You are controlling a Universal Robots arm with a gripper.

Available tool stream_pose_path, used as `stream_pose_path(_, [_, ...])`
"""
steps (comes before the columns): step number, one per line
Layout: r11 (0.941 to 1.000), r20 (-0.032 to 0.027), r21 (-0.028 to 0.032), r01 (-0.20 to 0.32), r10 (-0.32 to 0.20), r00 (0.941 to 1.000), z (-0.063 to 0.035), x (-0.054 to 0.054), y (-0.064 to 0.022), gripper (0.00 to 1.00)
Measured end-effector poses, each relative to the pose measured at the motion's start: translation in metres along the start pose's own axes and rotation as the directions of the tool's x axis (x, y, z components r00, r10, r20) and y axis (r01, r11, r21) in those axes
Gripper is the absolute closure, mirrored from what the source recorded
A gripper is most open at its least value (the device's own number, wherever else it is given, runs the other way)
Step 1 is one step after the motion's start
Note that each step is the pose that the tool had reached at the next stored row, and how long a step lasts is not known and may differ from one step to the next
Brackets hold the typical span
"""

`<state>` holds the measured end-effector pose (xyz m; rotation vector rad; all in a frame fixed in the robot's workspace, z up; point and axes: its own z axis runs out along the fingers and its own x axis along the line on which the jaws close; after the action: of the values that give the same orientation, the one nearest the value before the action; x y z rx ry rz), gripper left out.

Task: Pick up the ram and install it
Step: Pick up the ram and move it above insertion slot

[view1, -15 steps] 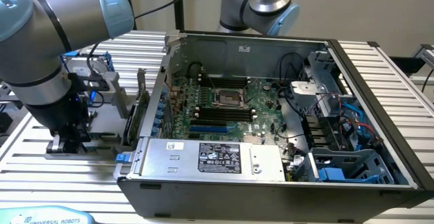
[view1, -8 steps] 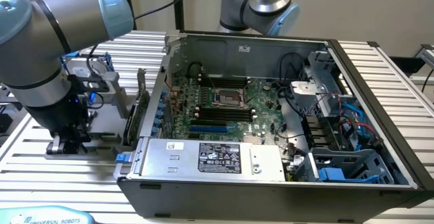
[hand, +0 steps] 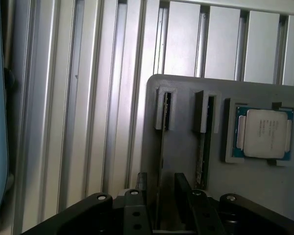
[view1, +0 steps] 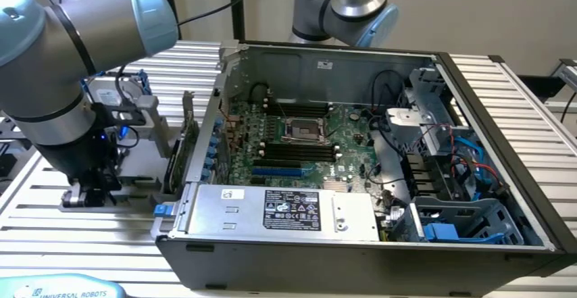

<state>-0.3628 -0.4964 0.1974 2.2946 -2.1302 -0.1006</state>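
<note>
Two ram sticks stand on edge in the slots of a grey holder (hand: 186, 98). The nearer ram (hand: 162, 147) runs straight between my gripper's (hand: 161, 185) two black fingers (hand: 142, 182), which straddle it with a gap on each side. Nothing is held. The second ram stick (hand: 204, 147) stands in the neighbouring slot, just outside the other finger. In the exterior view my gripper (view1: 90, 188) points down onto the holder (view1: 135, 176), at the exterior view's left of the open computer case (view1: 361, 244). The motherboard's dark memory slots (view1: 293, 153) lie inside the case.
A silver square processor (hand: 264, 133) sits in its own recess of the holder beside the sticks. A dark upright expansion card (view1: 185, 142) stands between the holder and the case wall. A second arm (view1: 347, 7) stands behind the case. The ribbed aluminium table (hand: 78, 122) surrounds the holder.
</note>
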Motion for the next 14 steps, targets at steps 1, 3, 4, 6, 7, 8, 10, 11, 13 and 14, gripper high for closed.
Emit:
stream_pose_path(1, [1.0000,0.0000,-0.0003,-0.001,0.001,1.0000,0.0003,0.0000,0.0000,0.64])
stream_pose_path(3, [1.0000,0.0001,-0.0007,-0.001,0.001,1.0000,0.0008,0.0000,-0.0001,0.64])
stream_pose_path(4, [1.0000,0.0002,-0.0010,-0.001,0.001,1.0000,0.0009,0.0000,-0.0001,0.64])
stream_pose_path(6, [1.0000,0.0002,-0.0014,-0.002,0.002,1.0000,0.0010,0.0000,-0.0001,0.64])
stream_pose_path(7, [1.0000,0.0002,-0.0014,-0.002,0.002,1.0000,0.0010,0.0000,-0.0001,0.64])
stream_pose_path(8, [1.0000,0.0004,-0.0015,-0.002,0.002,1.0000,0.0010,0.0000,-0.0001,0.64])
stream_pose_path(10, [1.0000,0.0011,-0.0013,-0.002,0.002,1.0000,0.0011,0.0000,-0.0001,0.64])
stream_pose_path(11, [1.0000,0.0013,-0.0013,-0.002,0.002,1.0000,0.0011,0.0000,-0.0001,0.64])
stream_pose_path(13, [1.0000,0.0014,-0.0014,-0.002,0.002,1.0000,0.0011,0.0000,-0.0001,0.66])
stream_pose_path(14, [1.0000,0.0014,-0.0014,-0.002,0.002,1.0000,0.0011,0.0000,-0.0001,0.72])
